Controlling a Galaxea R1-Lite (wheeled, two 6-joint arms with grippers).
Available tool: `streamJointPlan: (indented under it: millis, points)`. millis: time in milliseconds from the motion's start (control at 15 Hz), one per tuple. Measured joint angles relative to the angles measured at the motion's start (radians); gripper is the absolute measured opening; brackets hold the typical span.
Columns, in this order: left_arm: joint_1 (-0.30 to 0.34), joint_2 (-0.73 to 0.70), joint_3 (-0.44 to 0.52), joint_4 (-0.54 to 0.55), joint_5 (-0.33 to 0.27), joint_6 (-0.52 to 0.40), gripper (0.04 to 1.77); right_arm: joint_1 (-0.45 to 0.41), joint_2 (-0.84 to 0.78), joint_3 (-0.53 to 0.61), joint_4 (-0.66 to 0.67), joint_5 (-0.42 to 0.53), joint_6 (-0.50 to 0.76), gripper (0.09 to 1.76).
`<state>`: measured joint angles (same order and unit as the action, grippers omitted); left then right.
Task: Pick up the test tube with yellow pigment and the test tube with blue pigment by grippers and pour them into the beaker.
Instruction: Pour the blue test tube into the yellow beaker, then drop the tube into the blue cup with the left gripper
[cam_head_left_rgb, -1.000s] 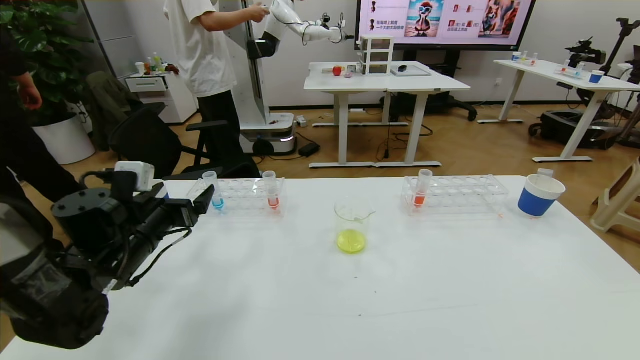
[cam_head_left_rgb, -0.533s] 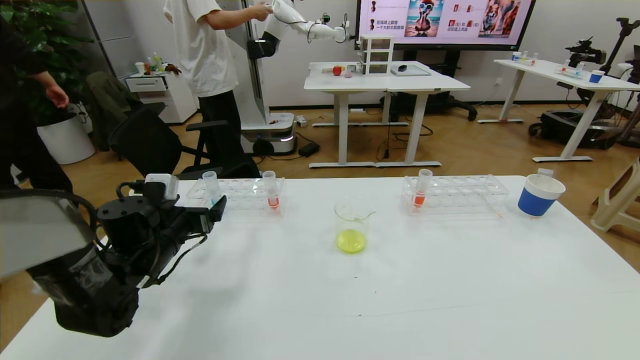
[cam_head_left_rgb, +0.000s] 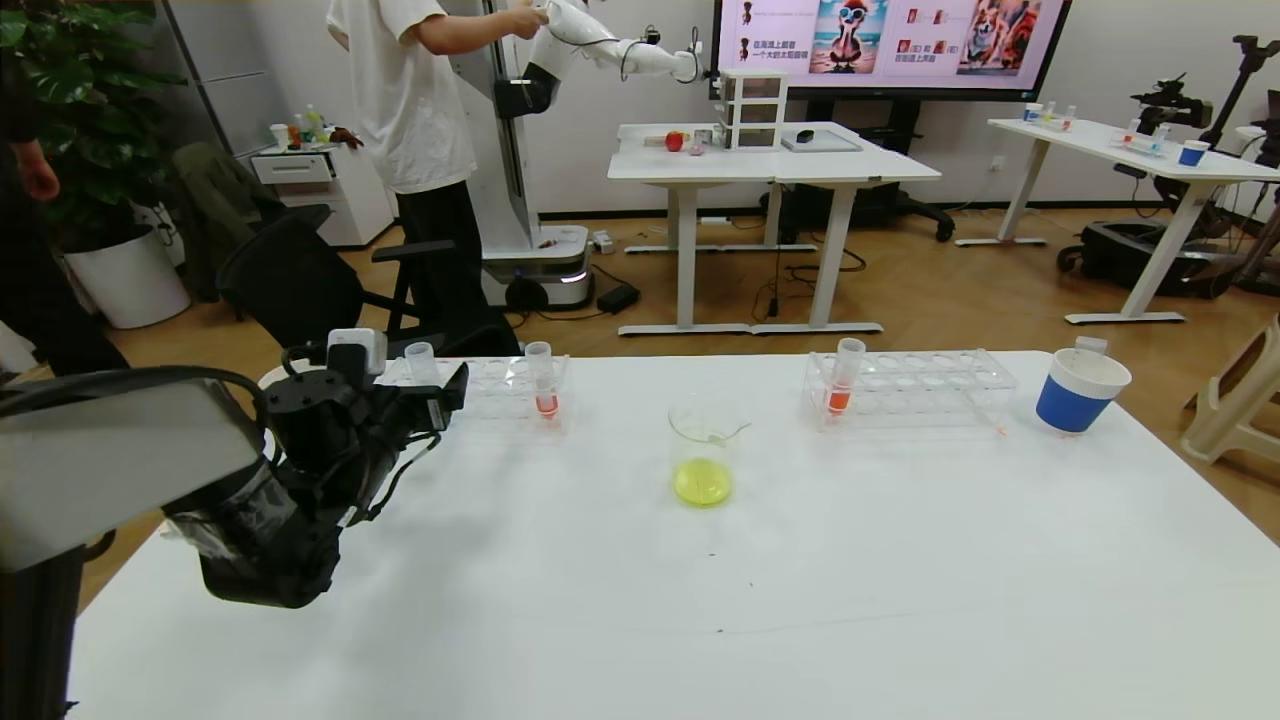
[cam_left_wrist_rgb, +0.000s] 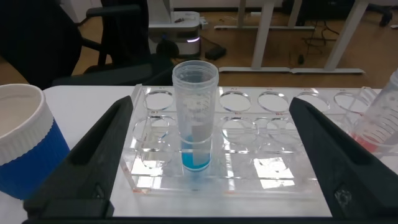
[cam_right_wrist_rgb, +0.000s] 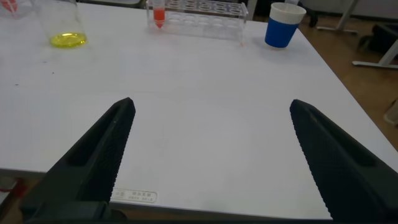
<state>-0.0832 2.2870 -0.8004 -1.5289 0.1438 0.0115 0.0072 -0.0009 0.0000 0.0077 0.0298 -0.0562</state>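
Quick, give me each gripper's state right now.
Left gripper: open, fingers on either side of the test tube with blue pigment, not gripping.
Right gripper: open, holding nothing, above the table.

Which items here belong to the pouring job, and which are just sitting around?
Job:
blue tube, between the open left claw fingers
beaker, yellow liquid inside
right claw, open, idle

Bystanders:
orange-red tubes
racks
blue paper cup

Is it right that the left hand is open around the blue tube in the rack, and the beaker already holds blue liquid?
Not quite. The left hand is open around the blue tube in the rack, but the liquid in the beaker is yellow, as the head view shows.
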Motion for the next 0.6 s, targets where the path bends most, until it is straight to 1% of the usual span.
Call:
streamJointPlan:
  millis: [267,400,600]
  points:
    - [0.003,0.064,-0.092,0.003,0.002,-0.002,1.75,0.000,0.000,0.000,0.000,0.000,0.000,1.74]
    - [0.004,0.090,-0.141,0.006,0.020,-0.001,1.75,0.000,0.000,0.000,0.000,0.000,0.000,1.74]
    - [0.005,0.106,-0.166,0.010,0.029,-0.001,1.75,0.000,0.000,0.000,0.000,0.000,0.000,1.74]
